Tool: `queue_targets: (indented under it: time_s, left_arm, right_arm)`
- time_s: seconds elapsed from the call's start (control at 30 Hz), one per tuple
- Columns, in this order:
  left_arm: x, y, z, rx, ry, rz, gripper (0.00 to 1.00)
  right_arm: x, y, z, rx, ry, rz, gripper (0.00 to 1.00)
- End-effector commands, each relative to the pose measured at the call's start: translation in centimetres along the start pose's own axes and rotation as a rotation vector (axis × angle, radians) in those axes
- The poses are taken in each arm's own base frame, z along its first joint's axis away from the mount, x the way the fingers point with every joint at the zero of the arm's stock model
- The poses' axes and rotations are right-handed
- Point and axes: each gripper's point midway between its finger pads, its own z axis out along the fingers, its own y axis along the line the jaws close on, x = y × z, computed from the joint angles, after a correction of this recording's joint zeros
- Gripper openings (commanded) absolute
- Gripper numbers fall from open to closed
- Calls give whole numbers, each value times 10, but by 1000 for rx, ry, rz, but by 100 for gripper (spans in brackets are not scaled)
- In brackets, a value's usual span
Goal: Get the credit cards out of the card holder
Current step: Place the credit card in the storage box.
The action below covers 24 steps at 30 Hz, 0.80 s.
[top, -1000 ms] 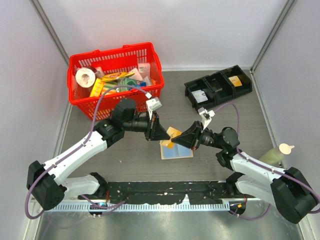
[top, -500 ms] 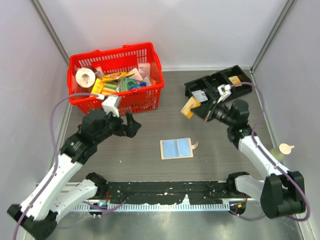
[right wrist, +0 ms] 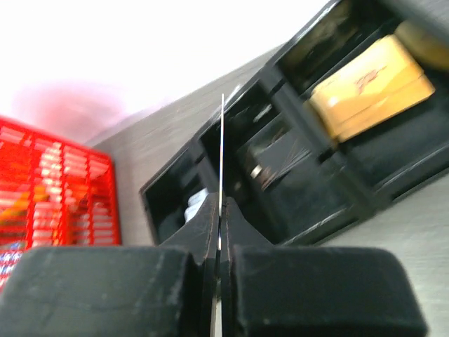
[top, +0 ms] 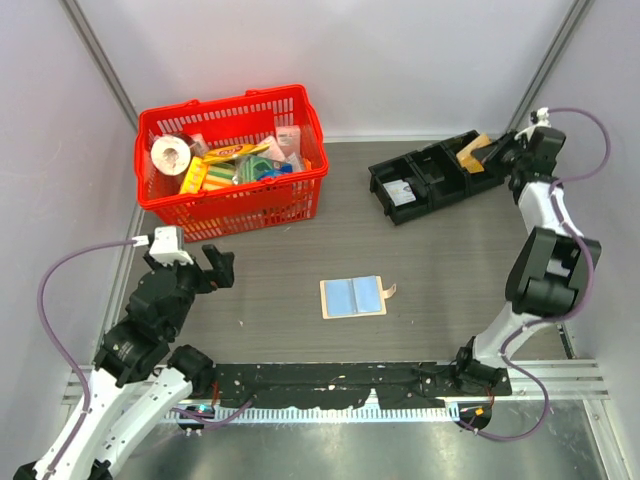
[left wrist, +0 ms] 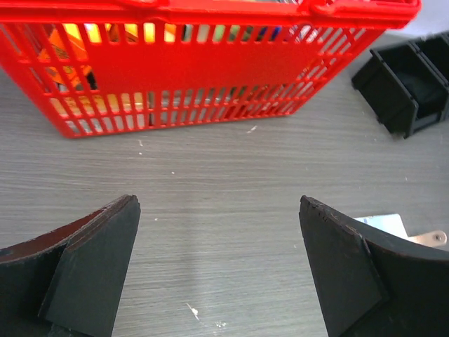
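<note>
The card holder (top: 352, 297) lies open and flat at the table's middle, pale blue-grey sleeves up, tab to the right; its corner (left wrist: 387, 223) shows by my left gripper's right finger. My left gripper (top: 200, 270) hangs open to the holder's left with nothing between its fingers (left wrist: 351, 274). My right gripper (top: 500, 152) is far back right over the black tray (top: 436, 175), shut on a yellow-orange credit card (top: 474, 154). In the right wrist view this card (right wrist: 222, 154) is edge-on, a thin line between the shut jaws (right wrist: 220, 210).
A red basket (top: 232, 160) full of items stands back left, its wall (left wrist: 210, 63) just ahead of my left gripper. The black three-part tray (right wrist: 309, 182) holds a yellow-orange item (right wrist: 372, 84) in its right compartment. Grey walls close in the table.
My left gripper let go, opened wide and drew back left and near. My right gripper carried the yellow-orange card from above the holder to the black tray's right end.
</note>
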Motion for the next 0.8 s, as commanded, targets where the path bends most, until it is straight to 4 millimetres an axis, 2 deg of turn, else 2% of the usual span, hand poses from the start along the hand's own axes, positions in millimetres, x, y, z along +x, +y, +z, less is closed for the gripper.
queue_targets:
  time_s: [0.0, 0.03, 0.07, 0.1, 0.17, 0.2, 0.23, 0.27, 0.3, 0.47, 0.7, 0.77]
  left_arm:
    - [-16, 21, -3, -96, -90, 1, 100]
    - [-16, 22, -4, -99, -99, -4, 100]
    - [-17, 23, -5, -97, -108, -10, 100]
    - [-19, 23, -6, -91, -119, -18, 100]
    - [-21, 24, -7, -93, -136, -27, 100]
    - [-23, 26, -7, -101, -147, -33, 100]
    - [-23, 28, -7, -107, -154, -35, 100]
    - [-24, 29, -7, -109, -161, -40, 100]
    - [-25, 29, -6, -107, -161, -42, 100]
    - [-24, 32, -2, -123, -155, -45, 100]
    - [-22, 34, 1, -137, -142, -44, 100]
    - [-22, 34, 1, -137, -142, -45, 100]
  right_arm:
    - [-58, -27, 29, 98, -32, -84, 1]
    - [-74, -23, 30, 110, -36, -110, 1]
    - [-69, -41, 44, 142, -6, -121, 1]
    - [-66, -50, 49, 159, 19, -113, 1]
    - [-87, -58, 61, 178, -2, -131, 1]
    - [-77, -75, 72, 192, 32, -125, 1]
    - [-83, -72, 75, 186, 34, -128, 1]
    - [-69, -86, 87, 189, 74, -116, 1]
    - [-64, -91, 95, 177, 94, -111, 1]
    - [-32, -97, 121, 62, 186, -49, 1]
    - [-17, -95, 128, 6, 193, 7, 1]
    - [-16, -100, 129, 35, 188, 27, 1]
